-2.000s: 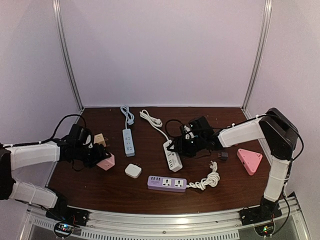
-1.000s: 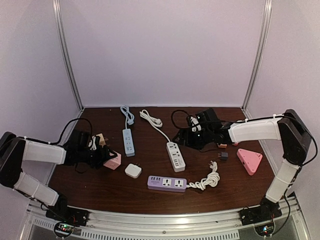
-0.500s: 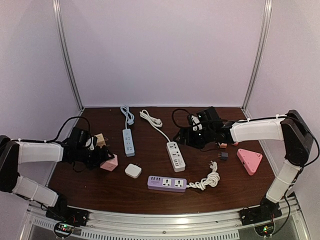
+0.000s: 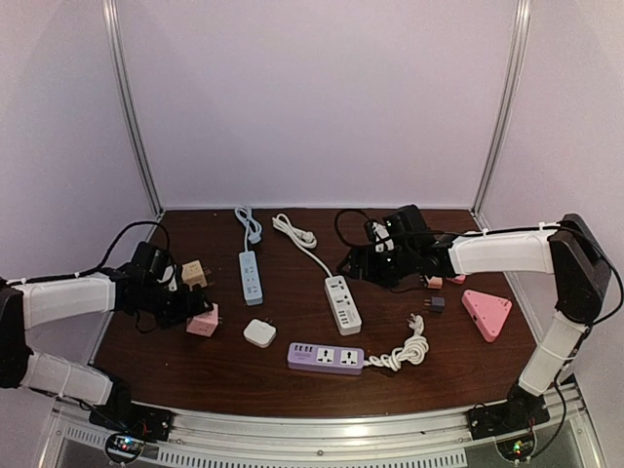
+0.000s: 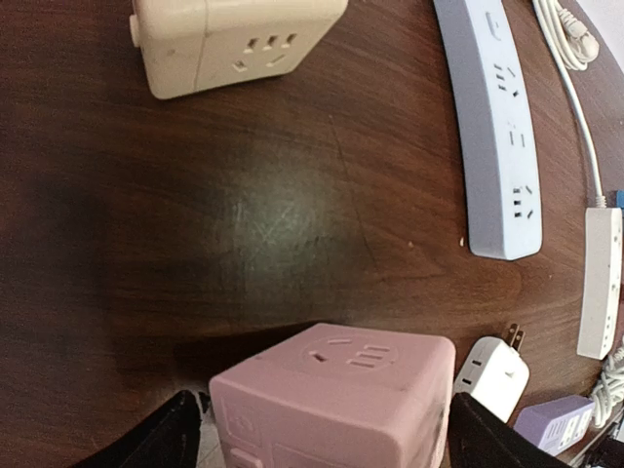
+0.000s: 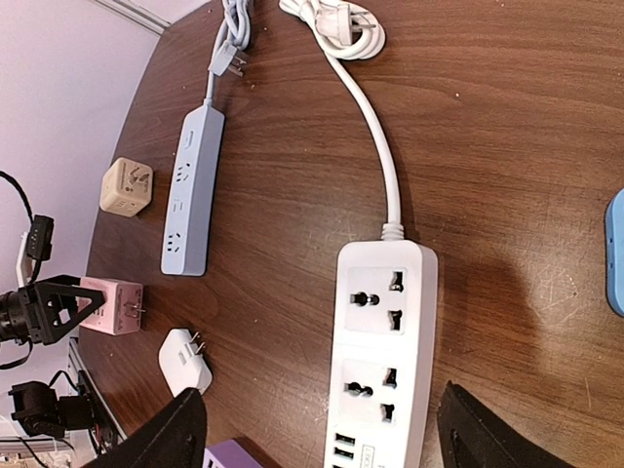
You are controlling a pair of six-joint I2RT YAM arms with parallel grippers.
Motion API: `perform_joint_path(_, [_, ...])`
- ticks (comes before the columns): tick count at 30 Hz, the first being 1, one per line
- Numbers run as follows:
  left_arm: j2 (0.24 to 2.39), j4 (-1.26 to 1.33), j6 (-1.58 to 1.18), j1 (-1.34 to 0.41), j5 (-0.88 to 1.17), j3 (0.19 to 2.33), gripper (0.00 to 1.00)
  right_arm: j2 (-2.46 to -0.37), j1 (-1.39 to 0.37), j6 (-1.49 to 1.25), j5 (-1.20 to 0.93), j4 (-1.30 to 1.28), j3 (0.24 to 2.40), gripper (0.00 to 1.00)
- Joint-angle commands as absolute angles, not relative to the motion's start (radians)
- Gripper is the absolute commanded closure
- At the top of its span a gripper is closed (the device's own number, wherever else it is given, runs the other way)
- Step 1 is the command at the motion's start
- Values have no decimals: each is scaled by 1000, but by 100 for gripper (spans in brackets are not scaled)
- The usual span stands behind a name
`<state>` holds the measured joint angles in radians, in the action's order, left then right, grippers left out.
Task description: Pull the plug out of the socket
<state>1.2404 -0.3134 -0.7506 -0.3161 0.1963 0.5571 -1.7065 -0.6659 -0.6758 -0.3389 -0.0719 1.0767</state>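
Note:
My left gripper [image 4: 191, 312] is shut on a pink cube socket [image 4: 204, 321] at the left of the table. In the left wrist view the cube [image 5: 336, 390] sits between my two black fingers [image 5: 180, 434]. No plug shows in its upper face. A white plug adapter [image 4: 259, 332] lies loose on the table just right of the cube, prongs out, and shows in both wrist views [image 5: 492, 375] [image 6: 185, 359]. My right gripper [image 4: 375, 265] is open and empty, above and behind the white power strip [image 4: 341, 304], whose sockets [image 6: 380, 351] are bare.
A blue power strip [image 4: 251, 277] and a beige cube socket [image 4: 195, 274] lie behind the pink cube. A purple strip [image 4: 326, 357] with a coiled white cable [image 4: 409, 349] lies near the front. A pink triangle [image 4: 487, 312] and a small black plug [image 4: 436, 303] lie at the right.
My right gripper has drawn back from the white strip's far end. My left gripper has shifted right and then back left with the pink cube.

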Motion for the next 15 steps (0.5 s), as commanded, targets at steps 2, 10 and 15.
perform_joint_path(2, [1187,-405,-704,-311,111,615,10,-1693,-660,-658,-330,-74,1116,17])
perform_joint_path(10, [1123,-443,-712,-313,101,613,14,-1685,-662,-660,-334,-71,1102,17])
perform_joint_path(15, [1077,-448,-714,-312,92,618,14,-1664,-662,-656,-319,-66,1084,16])
